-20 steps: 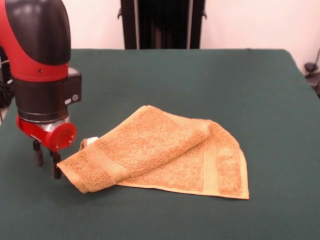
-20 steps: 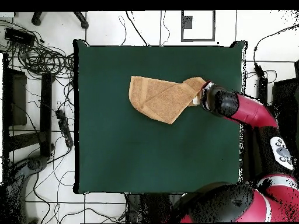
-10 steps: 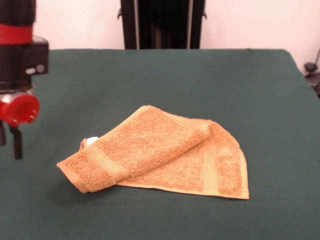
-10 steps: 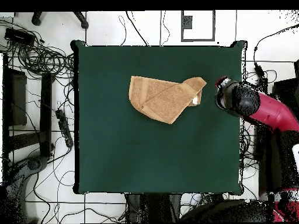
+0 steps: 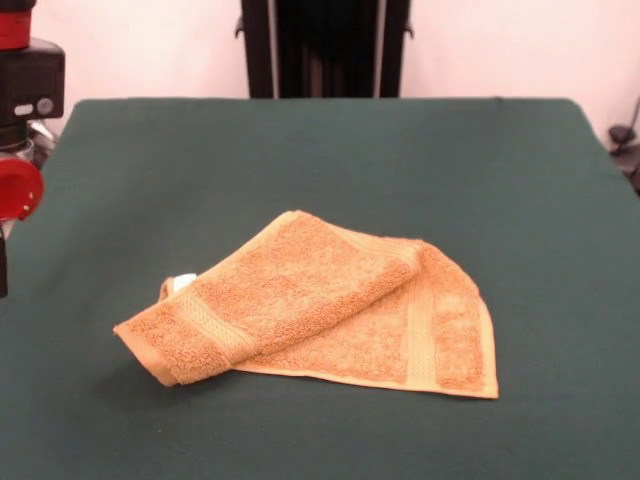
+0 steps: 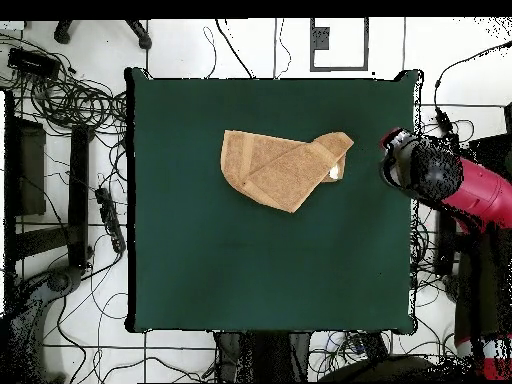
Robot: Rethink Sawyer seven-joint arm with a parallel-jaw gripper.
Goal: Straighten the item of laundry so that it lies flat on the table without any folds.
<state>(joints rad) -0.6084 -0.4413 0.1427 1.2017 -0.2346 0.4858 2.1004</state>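
The item of laundry (image 5: 320, 310) is a small orange-tan terry washcloth, and it lies on the table (image 5: 330, 150) somewhat left of the middle in the front view, well away from all edges. It is not flat. One flap is folded over diagonally, from the far side down to the near left, and it covers most of the lower layer. The lower layer shows only on the right and along the near edge, with a woven band running across it. The folded flap ends in a thick rolled corner at the near left, and this corner stands a little off the green felt. A small white tag (image 5: 184, 282) looks out just behind it.

I judge the cloth to be light, soft and limp — it will not keep any shape when I lift it, and the terry should grip well, not slip. The felt top may hold the lower layer by friction, which helps me. The best place to take hold is, I think, that raised near-left corner of the upper flap, only the top layer, and then to peel it back toward the far side.

My gripper (image 6: 392, 160) is at the table's edge, apart from the cloth — whether it is spread or closed I cannot tell.
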